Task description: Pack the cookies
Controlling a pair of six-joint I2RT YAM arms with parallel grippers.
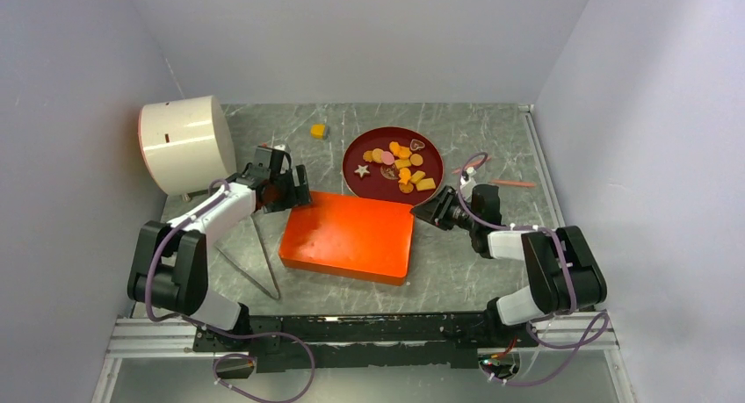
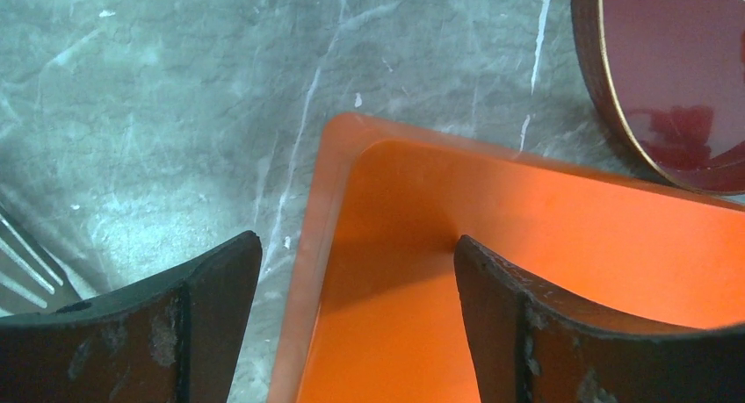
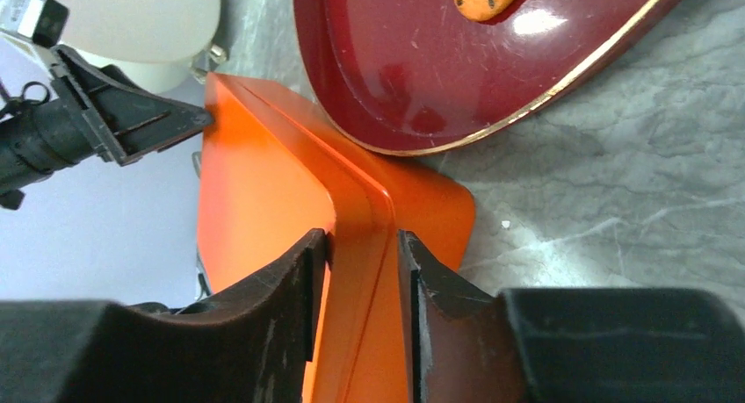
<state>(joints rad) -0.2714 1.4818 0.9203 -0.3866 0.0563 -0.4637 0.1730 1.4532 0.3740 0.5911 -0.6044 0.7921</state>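
Right gripper (image 3: 362, 245) snug on orange tray (image 3: 264, 179)

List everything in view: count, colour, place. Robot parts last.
cookies: over a dozen, mostly orange and yellow, plus a pink one and a white star, on the plate
loose cookie: one, yellow-orange, on the table left of the plate
plate: one, dark red, far centre
orange box: one, centre
white container: one, on its side, far left
tongs: one, metal, left of the box
sticks: two, pink, right of the plate
table: one, grey marble
left gripper: black, open astride the box's corner
right gripper: black, closed on the box's rim
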